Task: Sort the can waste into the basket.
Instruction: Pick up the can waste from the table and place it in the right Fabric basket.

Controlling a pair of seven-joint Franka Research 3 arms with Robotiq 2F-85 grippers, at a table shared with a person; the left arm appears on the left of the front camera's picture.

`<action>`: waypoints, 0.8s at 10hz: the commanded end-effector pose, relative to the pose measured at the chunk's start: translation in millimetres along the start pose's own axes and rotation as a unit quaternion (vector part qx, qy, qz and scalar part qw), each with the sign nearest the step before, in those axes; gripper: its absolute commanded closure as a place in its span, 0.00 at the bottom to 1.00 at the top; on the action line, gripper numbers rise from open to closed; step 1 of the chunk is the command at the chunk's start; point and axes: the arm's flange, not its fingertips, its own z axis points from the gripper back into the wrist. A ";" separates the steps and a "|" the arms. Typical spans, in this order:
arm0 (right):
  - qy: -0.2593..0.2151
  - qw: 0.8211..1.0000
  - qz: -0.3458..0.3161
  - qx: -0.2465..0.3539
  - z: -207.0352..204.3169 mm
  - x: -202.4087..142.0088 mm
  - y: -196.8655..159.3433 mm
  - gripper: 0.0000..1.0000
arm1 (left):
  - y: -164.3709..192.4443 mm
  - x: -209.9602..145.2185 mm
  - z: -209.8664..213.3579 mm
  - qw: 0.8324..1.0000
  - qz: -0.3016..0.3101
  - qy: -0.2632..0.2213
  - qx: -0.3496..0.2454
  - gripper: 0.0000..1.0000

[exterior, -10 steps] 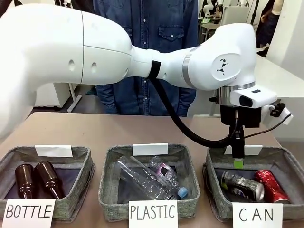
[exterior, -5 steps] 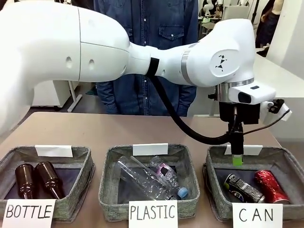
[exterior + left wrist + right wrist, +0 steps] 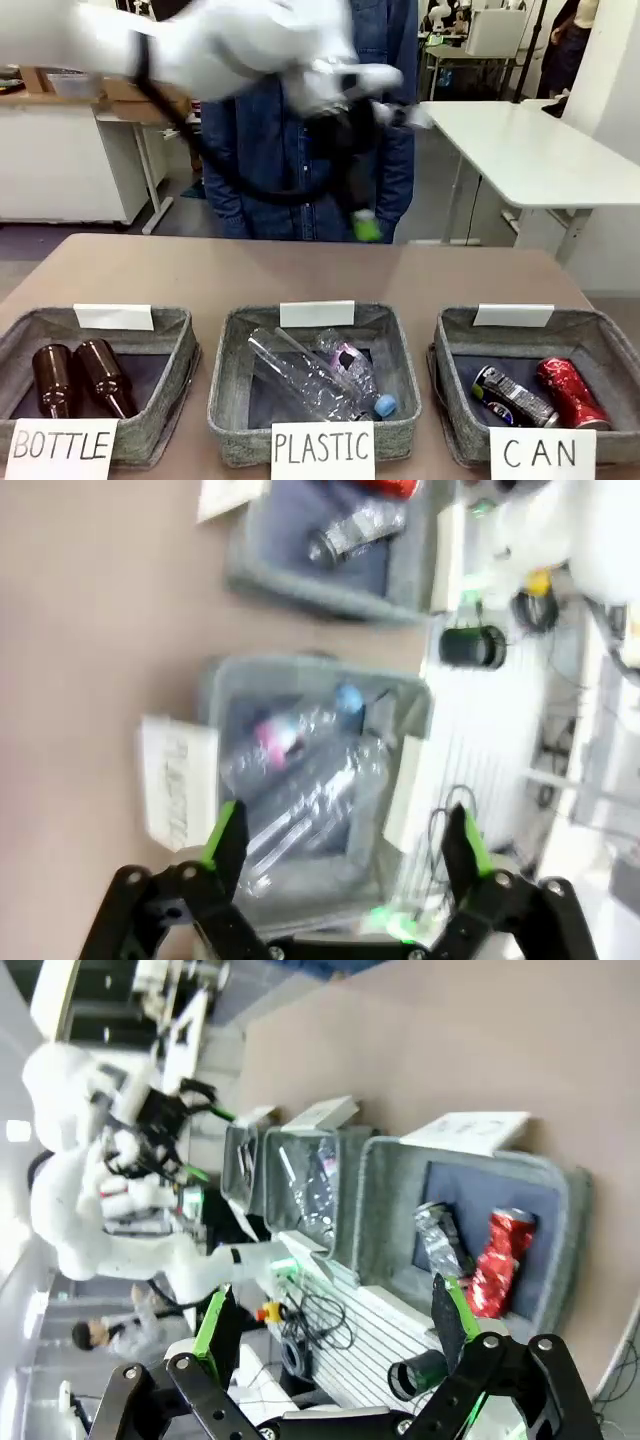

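Three grey baskets in a row on the brown desk, each with a white sign at the front. At the right, the CAN basket, sign reading "CAN". Inside it, both cans, lying side by side: silver can on the left with dark print, red can on the right, close together, perhaps touching. Same pair seen from the right wrist: silver can next to red can, both on the dark lining of the CAN basket.

In the middle, PLASTIC basket holding clear bottles, one with a blue cap. At the left, BOTTLE basket with two brown bottles lying side by side.

Left end effector high above the desk, over the far middle, strongly blurred, one green pad visible, in front of a person in a denim shirt. From its own wrist camera: left end effector wide apart, nothing between the fingers, hanging above the PLASTIC basket and its bottles.

Right end effector also spread wide, holding nothing, well apart from the baskets, looking at them from the near side.
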 end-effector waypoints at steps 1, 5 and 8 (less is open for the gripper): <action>0.040 0.999 0.022 -0.015 -54.5 36.9 11.9 0.00 | -26.9 -140.3 51.3 0.991 0.090 -0.096 0.024 0.00; 0.102 0.987 0.066 0.102 -188.9 56.5 69.9 0.00 | -12.7 -306.7 113.4 0.924 0.275 -0.266 -0.001 0.00; 0.061 0.975 -0.021 0.211 -232.0 62.9 109.6 0.00 | 14.7 -382.7 113.6 0.853 0.305 -0.413 -0.091 0.00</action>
